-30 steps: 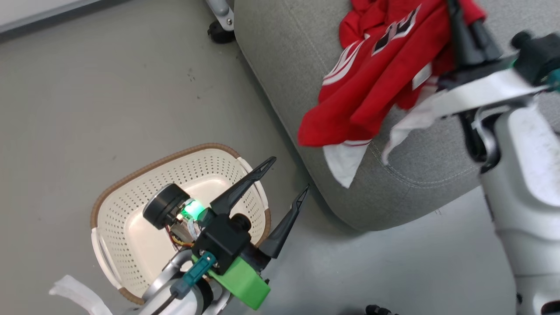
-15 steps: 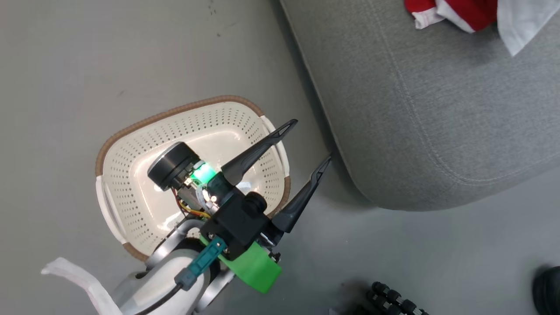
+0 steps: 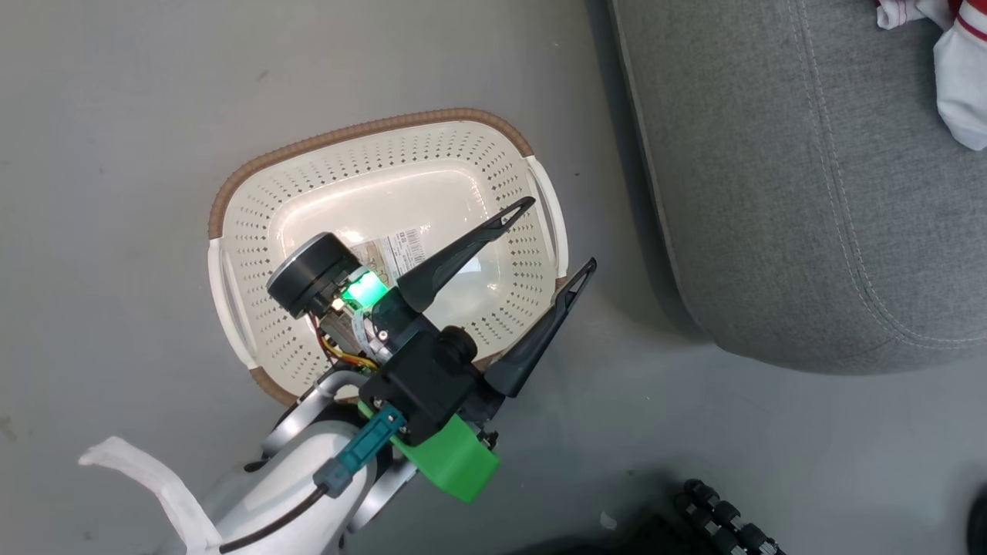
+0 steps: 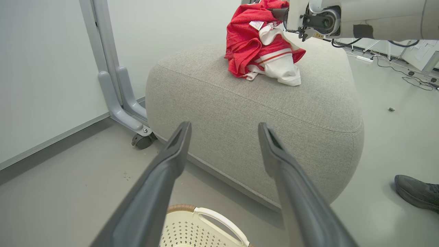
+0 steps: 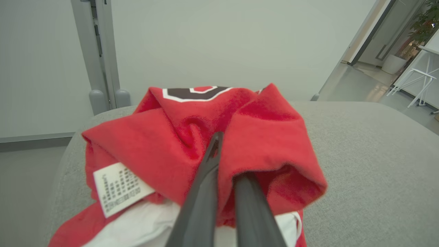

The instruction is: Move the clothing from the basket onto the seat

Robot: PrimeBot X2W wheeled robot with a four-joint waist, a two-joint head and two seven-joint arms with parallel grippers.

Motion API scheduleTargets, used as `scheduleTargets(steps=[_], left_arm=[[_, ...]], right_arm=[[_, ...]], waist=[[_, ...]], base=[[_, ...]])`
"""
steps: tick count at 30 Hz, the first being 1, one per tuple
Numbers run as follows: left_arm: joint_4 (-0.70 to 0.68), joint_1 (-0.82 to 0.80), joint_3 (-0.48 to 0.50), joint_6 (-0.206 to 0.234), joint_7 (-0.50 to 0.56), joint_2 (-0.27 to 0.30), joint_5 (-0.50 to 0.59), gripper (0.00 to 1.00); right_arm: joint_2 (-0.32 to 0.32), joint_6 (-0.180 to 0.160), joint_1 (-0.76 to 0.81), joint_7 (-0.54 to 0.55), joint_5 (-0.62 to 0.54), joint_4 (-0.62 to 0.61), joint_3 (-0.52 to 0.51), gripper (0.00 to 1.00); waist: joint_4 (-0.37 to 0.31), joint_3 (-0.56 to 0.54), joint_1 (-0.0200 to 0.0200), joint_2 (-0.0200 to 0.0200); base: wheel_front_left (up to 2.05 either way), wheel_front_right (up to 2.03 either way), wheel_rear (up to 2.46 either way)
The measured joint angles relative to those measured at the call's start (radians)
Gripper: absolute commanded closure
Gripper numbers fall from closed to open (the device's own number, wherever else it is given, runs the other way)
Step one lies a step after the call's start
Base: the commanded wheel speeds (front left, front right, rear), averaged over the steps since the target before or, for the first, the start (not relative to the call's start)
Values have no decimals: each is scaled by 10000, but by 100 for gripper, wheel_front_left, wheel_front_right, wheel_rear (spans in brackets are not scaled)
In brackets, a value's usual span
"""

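Observation:
The cream basket (image 3: 370, 131) stands on the floor with just a label sticker on its base. My left gripper (image 3: 559, 235) hovers open over its right side, nothing between the fingers (image 4: 171, 161). The basket's rim (image 4: 181, 208) peeks in below them. The grey seat (image 3: 810, 193) lies to the right. The clothing (image 4: 253, 44), a red jersey with white panels, is bunched on top of the seat (image 4: 274, 113). My right gripper (image 5: 224, 152) is shut on a fold of the red clothing (image 5: 164, 137), just above the cushion (image 5: 370, 154).
A grey frame post on a caster wheel (image 4: 139, 140) stands by the wall behind the seat. A person's dark shoe (image 4: 416, 193) rests on the floor to the right. A black ribbed object (image 3: 725, 516) lies near the bottom edge. Cables (image 4: 415, 80) trail further back.
The head camera has swung, so the basket sits more central and the clothing has slid to the top right corner; my right arm has left that view. The left gripper stays open over the basket.

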Motion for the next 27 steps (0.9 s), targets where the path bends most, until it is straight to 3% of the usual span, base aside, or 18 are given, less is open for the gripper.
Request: scheduleTargets(steps=[3,7,14,19,27], left_arm=[[128,-3,6,10,-86,6,-27,0],[282,35,4,77,-228,4,-115,0],[499,379,132,290,-564,-17,-476,0],[721,672,391,577,-834,-25,-694,0],[1074,1161,1141,1317,-1440,-90,-1164,0]], right_arm=[[272,0,465,-184,33,362,-330,0],[593,0,1148,-274,48,224,-825,0],[1388,0,2990,-282,-295,-1607,-1743,0],[2320,0,4400,-288,-755,-3112,-2153,0],[3532,0,6093,-286,-1258,-4976,-1526,0]], waist=[[57,-69,0,0],[34,-327,0,0],[-21,-1052,-1,0],[16,-1691,-1,0],[219,-2687,-2,-1]], base=[[0,0,0],[0,0,0],[0,0,0],[0,0,0],[0,0,0]])
